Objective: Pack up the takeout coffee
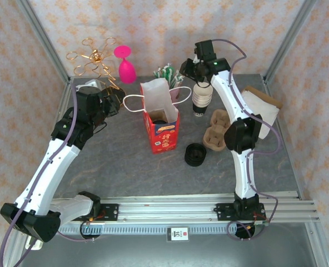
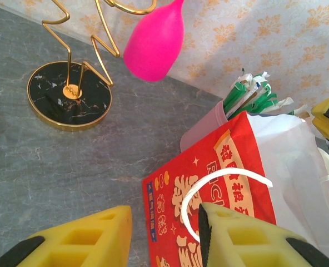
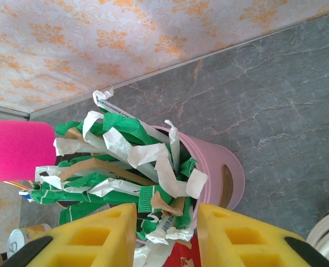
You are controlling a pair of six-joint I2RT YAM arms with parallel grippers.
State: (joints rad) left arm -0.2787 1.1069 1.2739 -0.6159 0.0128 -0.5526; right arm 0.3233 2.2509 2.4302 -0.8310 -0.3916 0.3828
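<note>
A red paper bag (image 1: 164, 130) with white handles stands open mid-table. Inside its mouth a dark round lid shows, the takeout coffee (image 1: 160, 116). My left gripper (image 1: 116, 103) hovers just left of the bag, open. In the left wrist view its gripper (image 2: 164, 214) has the bag's red side (image 2: 220, 178) below it, and the white handle loop (image 2: 193, 196) curls against the inner edge of the right finger (image 2: 237, 239), unclamped. My right gripper (image 1: 188, 70) hangs open behind the bag. In its wrist view the gripper (image 3: 167, 214) is over a pink cup (image 3: 225, 172) stuffed with sachets (image 3: 125, 161).
A stack of cream-rimmed cups (image 1: 201, 98) stands right of the bag, with a pulp cup carrier (image 1: 216, 132) and a pile of black lids (image 1: 195, 154) nearer. A gold wire stand (image 1: 92, 58) and a pink glass (image 1: 125, 67) sit at the back left. Brown and white paper (image 1: 262, 104) lies far right.
</note>
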